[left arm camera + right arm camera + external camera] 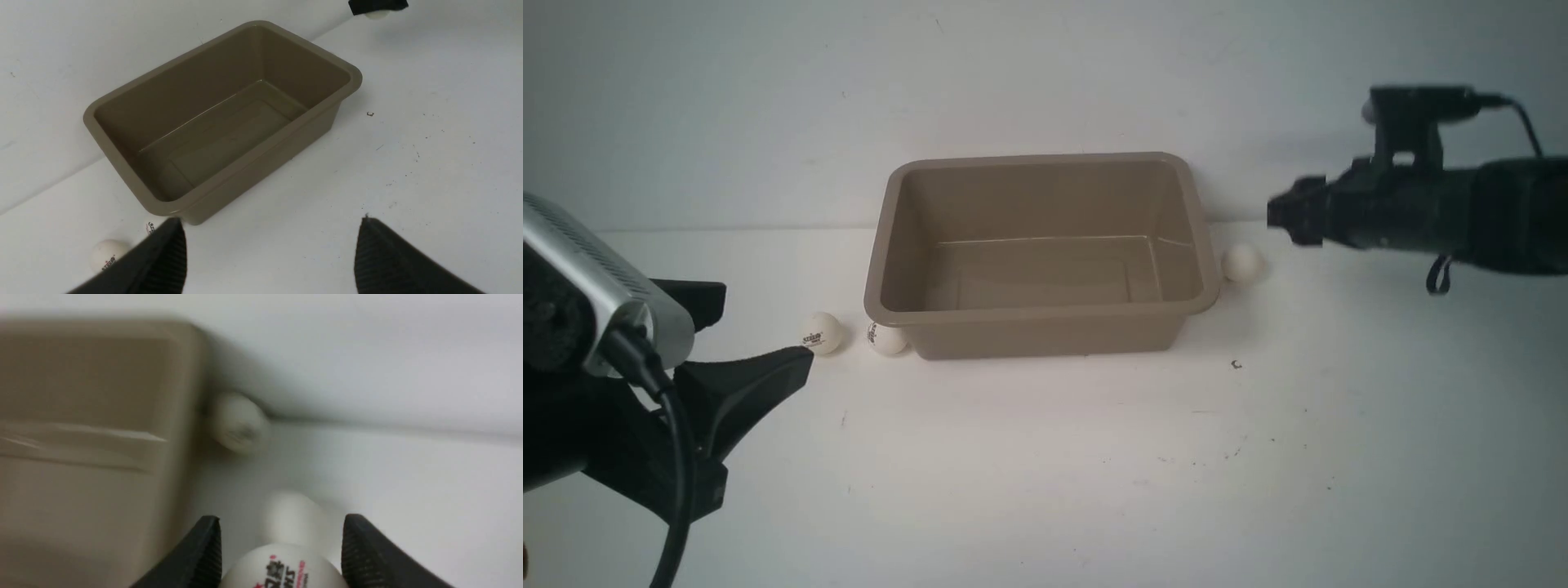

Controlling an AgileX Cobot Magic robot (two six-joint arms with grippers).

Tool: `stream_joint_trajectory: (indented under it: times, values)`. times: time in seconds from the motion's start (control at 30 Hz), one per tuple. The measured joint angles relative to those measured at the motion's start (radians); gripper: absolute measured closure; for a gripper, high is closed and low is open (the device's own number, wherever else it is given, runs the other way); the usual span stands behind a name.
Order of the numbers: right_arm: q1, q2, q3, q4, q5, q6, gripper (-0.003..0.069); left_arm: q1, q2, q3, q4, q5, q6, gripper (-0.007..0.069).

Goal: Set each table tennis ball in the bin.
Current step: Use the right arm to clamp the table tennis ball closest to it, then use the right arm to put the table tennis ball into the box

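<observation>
The smooth taupe bin (1045, 327) has rounded corners. The level right gripper (282, 517) clamps a matte white ball (282, 567); the left gripper (271, 220) hovers, spread wide.

left end effector (270, 220) spread, right (282, 517) clamping ball (282, 568)

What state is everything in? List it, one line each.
Taupe-brown rectangular plastic bin: upright, empty.
Two small white printed balls left of it: loose on table.
Small white ball right of it: loose on table.
Left claw: open, empty.
Right claw: shut on fourth white ball.
</observation>
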Motion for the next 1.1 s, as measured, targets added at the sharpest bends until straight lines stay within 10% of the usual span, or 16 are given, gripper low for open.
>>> stream_joint_trajectory:
  times: [0.23, 0.87, 1.1]
  values:
    - [0.015, -0.001, -0.078, -0.016, 0.356, 0.044, 0.031, 0.0, 0.0, 0.0, 0.0, 0.0, 0.0, 0.0125]
    - [0.11, 0.223, -0.292, -0.272, 0.4, 0.132, 0.0307, 0.0, 0.0, 0.0, 0.0, 0.0, 0.0, 0.0125]
    - [0.11, 0.223, -0.297, -0.282, 0.364, 0.119, 0.0074, 0.0, 0.0, 0.0, 0.0, 0.0, 0.0, 0.0125]
